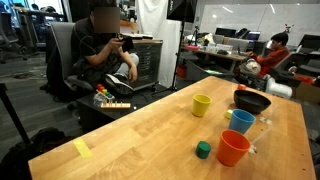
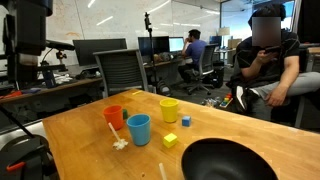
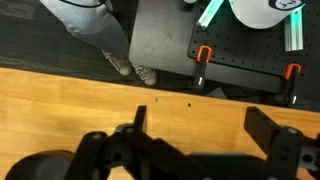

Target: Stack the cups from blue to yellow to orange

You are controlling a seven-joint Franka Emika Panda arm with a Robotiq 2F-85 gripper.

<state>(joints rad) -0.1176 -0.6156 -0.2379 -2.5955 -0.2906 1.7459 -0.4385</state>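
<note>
Cups: blue cup (image 2: 139, 129), yellow cup (image 2: 169, 110) and orange cup (image 2: 113, 116) stand upright, mouths up, each separately on the wooden table (image 2: 70, 133); none nested.
Spacing: blue just beside orange, outlines overlapping in an exterior view; yellow slightly apart from both.
Cups vs pincer: no cup falls in the wrist view, but the pincer shows at the upper left edge of the second exterior view, the cups lower and to the right of it in that picture.
Pincer: gripper (image 3: 200, 128) seen from the wrist; dark fingers (image 3: 275, 135) spread wide apart, nothing between them, bare wood beneath.
Beyond fingertips: table edge, then dark floor (image 3: 40, 45).
Beyond, past the finger on the view's left: shoes (image 3: 128, 68) and grey trouser legs.
Beyond, past the opposite finger: black board (image 3: 250, 65) with orange clamps (image 3: 203, 52).
Bowl: dark bowl (image 2: 225, 160) on the table, apart from the cups.
Blocks: green cylinder (image 1: 203, 150) near the orange cup; yellow cube (image 2: 170, 140) between blue cup and bowl.
</note>
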